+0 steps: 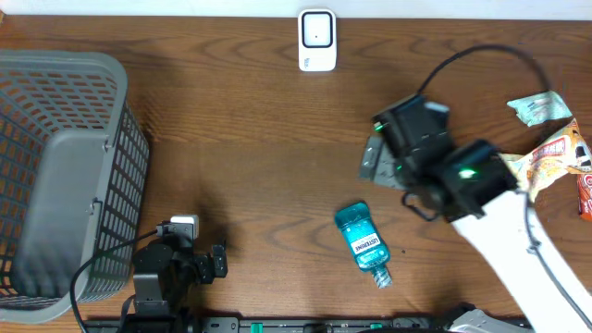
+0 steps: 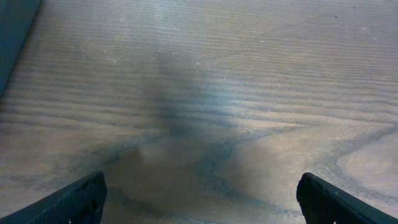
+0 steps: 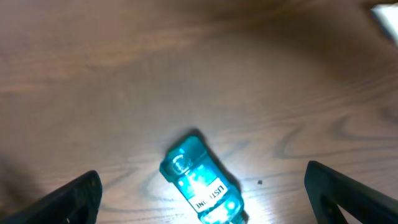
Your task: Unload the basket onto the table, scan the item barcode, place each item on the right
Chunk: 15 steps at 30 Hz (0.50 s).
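Here, teal mouthwash bottle (image 3: 200, 183) flat on the table (image 1: 259, 139), near the wide-open, empty right pincer (image 3: 205, 198).

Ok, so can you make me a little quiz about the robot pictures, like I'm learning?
1. True or false: the blue bottle stands upright on the table.
2. What is the right hand holding? A) the bottle B) the basket C) nothing
3. Fill in: in the overhead view, the grey basket sits at the ____ edge.

Key: 1 false, it lies on its side. 2 C, the hand is open above the bottle. 3 left.
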Each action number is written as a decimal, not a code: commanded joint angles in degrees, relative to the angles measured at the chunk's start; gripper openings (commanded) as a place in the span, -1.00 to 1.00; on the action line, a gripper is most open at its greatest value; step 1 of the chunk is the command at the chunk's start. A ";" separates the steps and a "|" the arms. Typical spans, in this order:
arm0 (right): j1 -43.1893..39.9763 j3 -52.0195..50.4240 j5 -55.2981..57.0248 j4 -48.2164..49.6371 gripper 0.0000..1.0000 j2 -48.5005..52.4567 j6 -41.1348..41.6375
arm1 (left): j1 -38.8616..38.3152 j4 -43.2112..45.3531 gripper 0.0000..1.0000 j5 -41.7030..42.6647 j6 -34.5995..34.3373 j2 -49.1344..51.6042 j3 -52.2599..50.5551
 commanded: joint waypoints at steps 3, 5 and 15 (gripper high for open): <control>4.37 -9.97 -0.04 7.08 0.98 -0.48 2.64 | -0.02 -0.68 0.96 0.09 0.59 -0.09 -0.31; 5.92 -13.31 0.00 9.77 0.97 -0.48 2.82 | -0.02 -0.68 0.96 0.09 0.59 -0.09 -0.31; 8.17 -24.13 -1.11 15.52 0.99 -0.39 1.90 | -0.02 -0.68 0.96 0.09 0.59 -0.09 -0.31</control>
